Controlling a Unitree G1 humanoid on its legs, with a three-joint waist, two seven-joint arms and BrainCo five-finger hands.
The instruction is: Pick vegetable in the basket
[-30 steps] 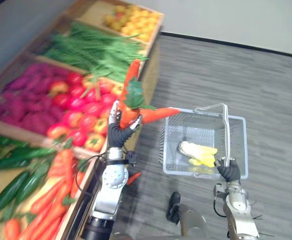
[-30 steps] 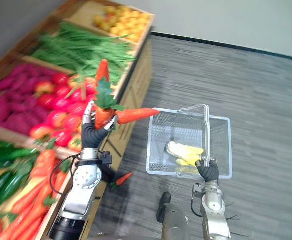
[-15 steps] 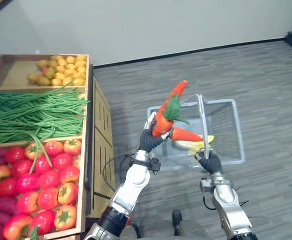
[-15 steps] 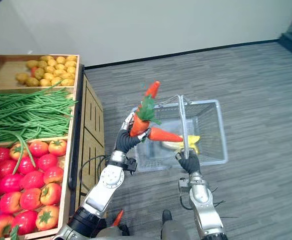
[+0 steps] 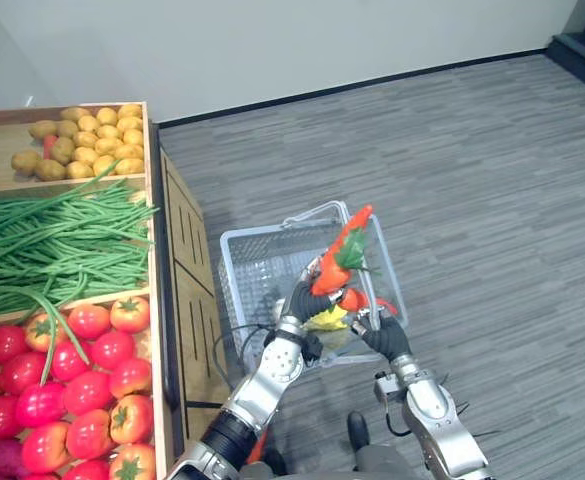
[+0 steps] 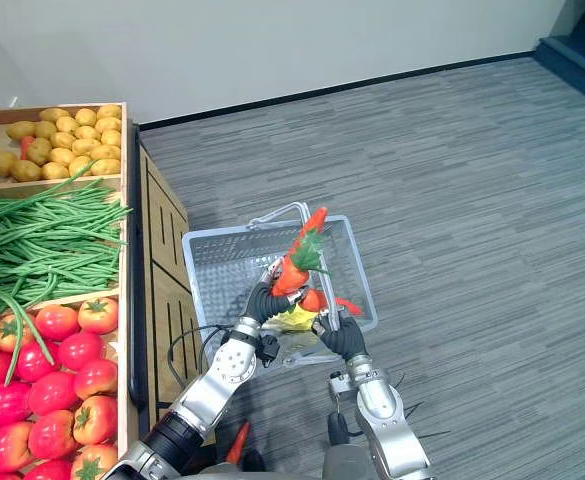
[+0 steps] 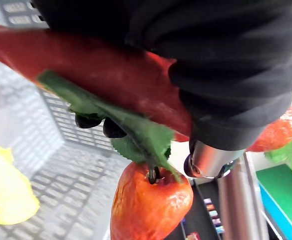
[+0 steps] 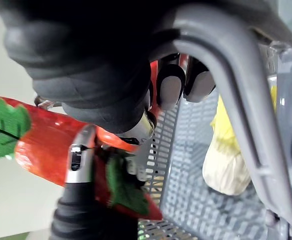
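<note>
A grey mesh basket [image 5: 257, 262] hangs beside the produce stand, my right hand [image 5: 386, 340] shut on its handle [image 8: 220, 60]. A yellow leafy vegetable [image 5: 324, 319] lies inside it. My left hand [image 5: 305, 297] is shut on a bunch of orange carrots with green leaves [image 5: 338, 260], held over the basket's near side, just above the yellow vegetable. One carrot points up and another [image 7: 150, 205] hangs from the leaves. The left hand [image 8: 93, 220] and the carrots [image 8: 46, 145] sit close beside the handle.
A wooden produce stand [image 5: 177, 260] runs along the left with potatoes [image 5: 72, 135], green beans [image 5: 52, 240] and tomatoes [image 5: 72, 370] in bins. A loose carrot [image 6: 237, 441] lies on the grey floor by the stand's foot. Open floor stretches to the right.
The camera has swung away from the stand. My left hand has carried the carrots over from the edge of the stand to just over the basket's near side. The right hand keeps the handle.
</note>
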